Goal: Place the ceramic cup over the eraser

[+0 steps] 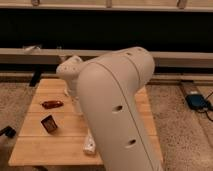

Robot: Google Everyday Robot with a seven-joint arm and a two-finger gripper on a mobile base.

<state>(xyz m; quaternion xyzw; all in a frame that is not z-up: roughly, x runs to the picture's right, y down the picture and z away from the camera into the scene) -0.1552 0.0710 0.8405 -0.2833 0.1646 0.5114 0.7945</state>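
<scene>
The eraser (49,123), a small dark block with an orange-brown edge, stands on the left part of the wooden table (35,145). The ceramic cup is hidden from view. My arm's big white link (117,110) fills the middle of the view and covers the table's centre and right. My gripper is mostly hidden behind the arm, so it only partly shows.
A flat glossy red oblong thing (52,104) lies behind the eraser. A long white bottle (89,145) lies by the front edge, partly under the arm. A blue device (196,101) with a cable lies on the floor at right. A dark wall runs behind the table.
</scene>
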